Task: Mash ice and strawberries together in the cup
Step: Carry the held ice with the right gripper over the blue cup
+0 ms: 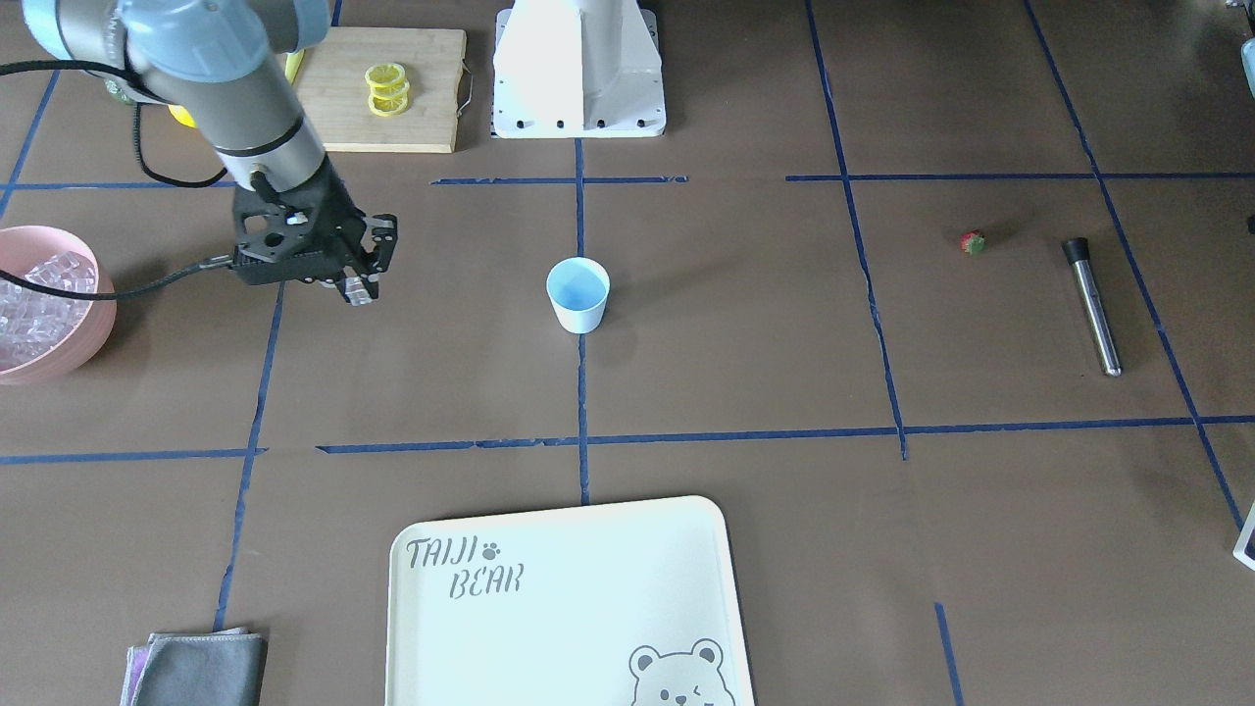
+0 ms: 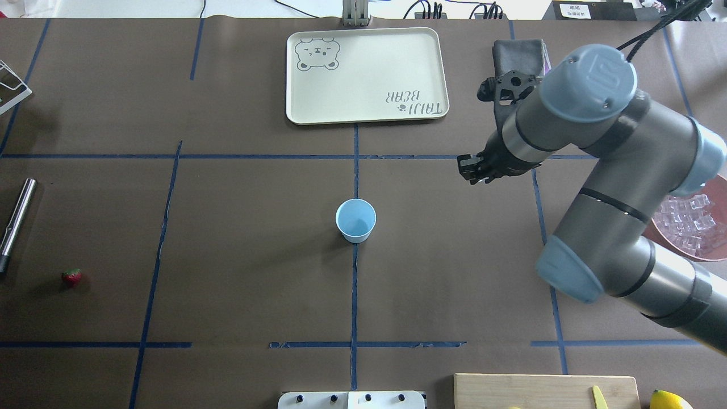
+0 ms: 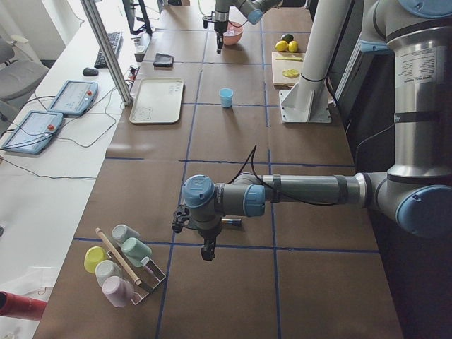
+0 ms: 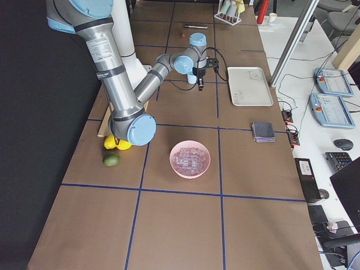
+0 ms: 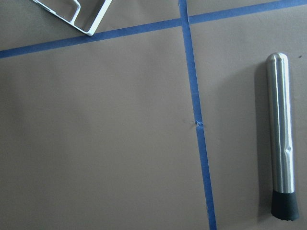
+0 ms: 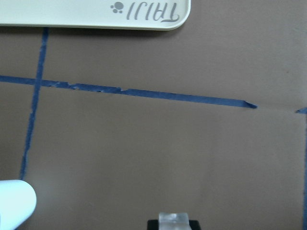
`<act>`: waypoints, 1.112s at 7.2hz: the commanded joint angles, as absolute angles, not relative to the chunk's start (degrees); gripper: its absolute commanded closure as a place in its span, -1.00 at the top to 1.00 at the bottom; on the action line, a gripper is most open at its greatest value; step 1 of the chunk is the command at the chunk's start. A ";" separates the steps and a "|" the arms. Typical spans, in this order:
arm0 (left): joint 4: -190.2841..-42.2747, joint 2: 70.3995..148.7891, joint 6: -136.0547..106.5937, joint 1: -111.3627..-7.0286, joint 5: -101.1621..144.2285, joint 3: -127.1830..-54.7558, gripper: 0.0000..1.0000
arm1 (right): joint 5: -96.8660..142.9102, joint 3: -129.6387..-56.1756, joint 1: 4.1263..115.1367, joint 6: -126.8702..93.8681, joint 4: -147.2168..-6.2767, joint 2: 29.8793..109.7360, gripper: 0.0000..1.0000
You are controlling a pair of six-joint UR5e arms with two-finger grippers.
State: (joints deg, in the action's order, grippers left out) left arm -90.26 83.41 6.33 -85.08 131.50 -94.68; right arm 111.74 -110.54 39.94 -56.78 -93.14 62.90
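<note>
The light blue cup (image 1: 578, 294) stands upright and empty at the table's middle, and shows in the overhead view (image 2: 355, 220). My right gripper (image 1: 358, 289) hangs above the table between the pink bowl and the cup, shut on one clear ice cube (image 6: 173, 219). In the overhead view the right gripper (image 2: 474, 169) is right of the cup and a little beyond it. More ice (image 1: 29, 304) fills the pink bowl (image 2: 670, 250). The strawberry (image 1: 972, 242) lies alone on the table (image 2: 71, 277). My left gripper (image 3: 207, 251) shows only in the left side view; I cannot tell its state.
A steel muddler (image 1: 1093, 306) lies near the strawberry and below my left wrist (image 5: 280, 139). A cream tray (image 1: 569, 598) sits at the operators' edge beside a grey cloth (image 1: 201, 667). A cutting board with lemon slices (image 1: 387, 88) is by the robot's base. A cup rack (image 3: 120, 265) stands past my left gripper.
</note>
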 commanded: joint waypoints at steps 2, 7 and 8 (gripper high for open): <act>-90.18 83.41 6.33 -84.99 131.57 -94.75 1.00 | 104.51 -108.02 33.84 -63.28 -98.67 53.63 -0.90; -90.26 83.41 6.33 -83.76 131.57 -94.75 1.00 | 101.60 -108.54 32.70 -61.44 -98.70 53.70 -1.00; -90.35 83.50 6.33 -83.76 131.57 -94.75 1.00 | 101.51 -108.72 31.83 -62.22 -98.79 53.18 -1.00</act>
